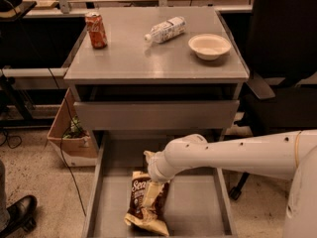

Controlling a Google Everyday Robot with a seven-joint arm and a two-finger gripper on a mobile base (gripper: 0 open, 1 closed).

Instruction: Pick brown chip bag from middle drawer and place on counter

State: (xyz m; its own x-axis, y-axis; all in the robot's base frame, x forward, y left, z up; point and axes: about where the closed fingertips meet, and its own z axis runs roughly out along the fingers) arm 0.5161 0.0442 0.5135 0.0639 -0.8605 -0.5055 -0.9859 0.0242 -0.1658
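Note:
The brown chip bag [145, 202] lies flat on the floor of the open middle drawer [198, 207], left of centre, with white lettering up. My white arm reaches in from the right. My gripper [150, 171] is at the arm's end, directly over the bag's upper end, close to or touching it. The gripper's fingers show past the arm's wrist. The grey counter [148, 58] is above the drawers.
On the counter stand a red soda can [96, 29], a clear plastic bottle [165, 29] lying on its side and a white bowl [209, 46]. A shut drawer front [156, 114] sits above the open one. A cardboard box [72, 135] is on the floor at left, a black chair at right.

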